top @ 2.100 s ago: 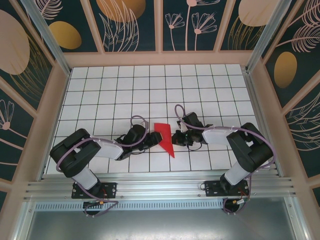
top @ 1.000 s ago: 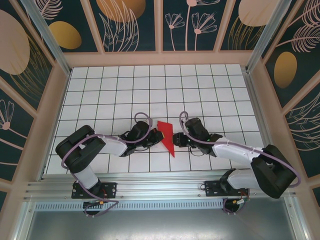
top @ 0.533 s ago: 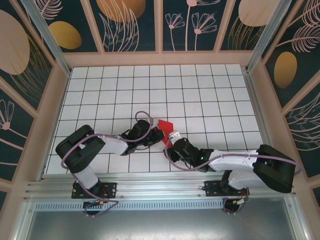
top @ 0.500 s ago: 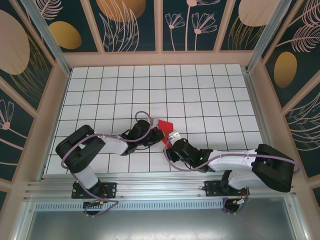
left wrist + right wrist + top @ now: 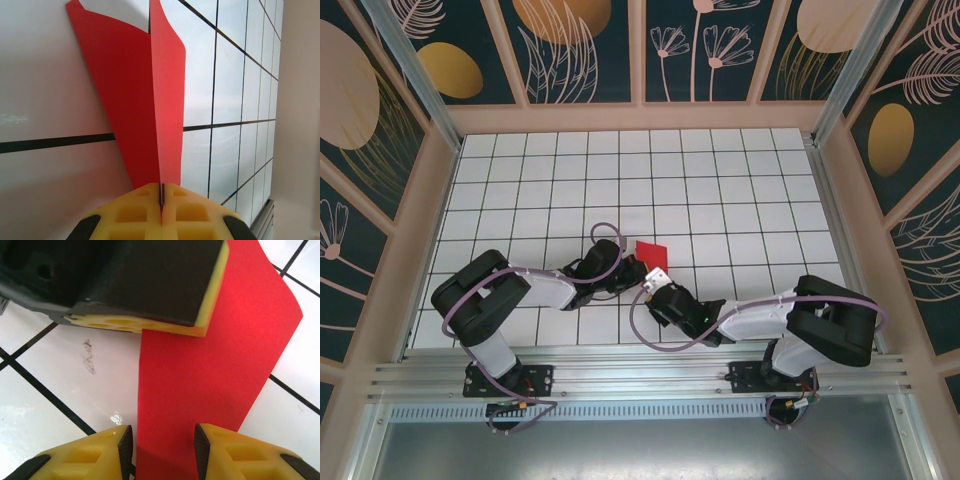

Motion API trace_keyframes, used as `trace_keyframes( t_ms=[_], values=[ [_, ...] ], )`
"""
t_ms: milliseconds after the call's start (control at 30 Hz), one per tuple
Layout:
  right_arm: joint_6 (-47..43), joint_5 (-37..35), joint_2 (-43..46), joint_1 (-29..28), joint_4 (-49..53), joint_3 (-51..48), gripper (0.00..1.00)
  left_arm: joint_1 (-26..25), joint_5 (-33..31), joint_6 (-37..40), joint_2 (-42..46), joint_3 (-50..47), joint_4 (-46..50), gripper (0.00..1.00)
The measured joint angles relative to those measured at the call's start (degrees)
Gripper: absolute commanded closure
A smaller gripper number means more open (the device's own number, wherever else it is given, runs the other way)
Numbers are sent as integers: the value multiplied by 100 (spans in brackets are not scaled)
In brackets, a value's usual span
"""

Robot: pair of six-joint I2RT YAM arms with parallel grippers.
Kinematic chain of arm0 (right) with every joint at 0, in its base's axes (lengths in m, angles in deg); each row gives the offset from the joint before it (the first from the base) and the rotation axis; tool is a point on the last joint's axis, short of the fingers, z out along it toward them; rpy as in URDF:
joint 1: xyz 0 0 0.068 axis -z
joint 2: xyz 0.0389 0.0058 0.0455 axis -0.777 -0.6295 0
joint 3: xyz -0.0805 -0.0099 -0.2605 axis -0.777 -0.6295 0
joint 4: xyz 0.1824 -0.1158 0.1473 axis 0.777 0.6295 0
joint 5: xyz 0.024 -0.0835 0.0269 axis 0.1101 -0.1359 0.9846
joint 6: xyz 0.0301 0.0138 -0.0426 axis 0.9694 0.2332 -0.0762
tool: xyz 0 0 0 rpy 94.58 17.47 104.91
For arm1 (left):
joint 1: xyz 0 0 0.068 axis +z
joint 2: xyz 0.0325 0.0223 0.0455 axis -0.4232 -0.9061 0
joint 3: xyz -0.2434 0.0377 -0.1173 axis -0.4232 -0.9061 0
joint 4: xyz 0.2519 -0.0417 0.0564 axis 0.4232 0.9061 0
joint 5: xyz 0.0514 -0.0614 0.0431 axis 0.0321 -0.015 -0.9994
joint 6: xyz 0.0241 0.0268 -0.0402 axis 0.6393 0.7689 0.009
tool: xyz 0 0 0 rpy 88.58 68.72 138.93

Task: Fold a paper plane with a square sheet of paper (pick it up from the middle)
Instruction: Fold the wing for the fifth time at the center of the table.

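Observation:
The square sheet of paper (image 5: 651, 250) is bright red and folded into a narrow, pointed strip, low in the middle of the white grid table. My left gripper (image 5: 633, 268) is shut on its left edge. In the left wrist view the yellow pads (image 5: 161, 192) pinch the crease, and the two red flaps (image 5: 145, 100) rise away from them. My right gripper (image 5: 653, 283) covers the paper's near end. It (image 5: 162, 445) stands open, one finger on each side of the red strip (image 5: 215, 355). The left gripper's finger (image 5: 150, 280) lies across the far part.
White tiles of the table (image 5: 720, 200) stretch behind and to both sides. Framed patterned walls enclose the table, and an aluminium rail (image 5: 640, 375) runs along its near edge. A small scuff (image 5: 89, 356) marks the tile left of the paper.
My right arm has swung from the paper's right side round to its near end, now covering the point, and its jaws straddle the strip. The left gripper has closed on the paper, staying at about the same place.

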Motion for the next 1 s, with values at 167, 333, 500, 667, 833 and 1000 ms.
trace_keyframes(
  t_ms=[167, 333, 500, 667, 833, 1000],
  values=[
    [-90, -144, -72, -61, -22, 20, 63, 0, 0, 0, 0, 28, 24, 100],
    [-157, -267, -98, -79, -26, 20, 78, 0, -2, 2, -2, 33, 26, 100],
    [-129, -295, -98, -87, -28, 20, 88, 0, -4, 0, 0, 35, 26, 99],
    [-20, -306, -98, -85, -24, 20, 98, 0, -98, 44, 17, 35, 166, 80],
    [125, -87, -98, 24, -28, 20, 100, 0, -299, 125, 275, 33, 538, 60],
    [356, 492, 46, 319, -157, -33, 100, 0, -719, 166, 933, -63, 833, 51]
  ],
)
